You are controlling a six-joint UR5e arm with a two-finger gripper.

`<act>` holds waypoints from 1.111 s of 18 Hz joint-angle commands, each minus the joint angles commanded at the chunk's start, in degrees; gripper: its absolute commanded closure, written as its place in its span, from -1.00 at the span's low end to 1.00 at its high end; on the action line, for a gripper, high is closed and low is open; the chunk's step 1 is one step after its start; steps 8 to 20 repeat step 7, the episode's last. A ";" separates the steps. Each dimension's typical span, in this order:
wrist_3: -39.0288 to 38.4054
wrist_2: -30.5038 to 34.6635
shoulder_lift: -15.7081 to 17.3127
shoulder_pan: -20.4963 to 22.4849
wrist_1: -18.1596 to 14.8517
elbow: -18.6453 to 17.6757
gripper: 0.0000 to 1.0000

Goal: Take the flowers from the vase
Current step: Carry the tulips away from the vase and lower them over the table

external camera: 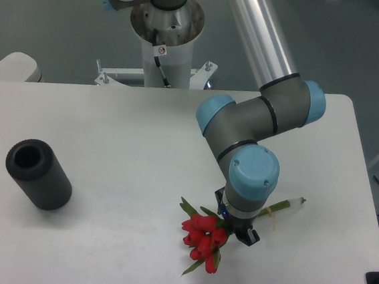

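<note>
- Our gripper (pixel 238 226) grasps the tulip bunch (pixel 205 241) lower right of centre, stems (pixel 287 204) pointing right.
- The dark vase (pixel 37 173) stands well apart, left.
- Bare white table (pixel 129 143) lies between; its front edge is near the buds.

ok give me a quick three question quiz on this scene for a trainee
1. True or false: the flowers are in the vase.
2. Which end of the bunch points toward the table's right edge: buds or stems?
3. Multiple choice: the vase is (a) near the table's left side, (b) under the arm, (c) off the table.

Key:
1. False. They are held in the gripper, far from the vase.
2. Stems.
3. a. Its hole looks empty.
</note>
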 joint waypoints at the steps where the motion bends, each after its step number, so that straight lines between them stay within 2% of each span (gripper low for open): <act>1: 0.00 0.00 0.00 0.00 0.00 0.00 0.69; 20: 0.18 0.00 0.09 0.00 0.09 -0.44 0.69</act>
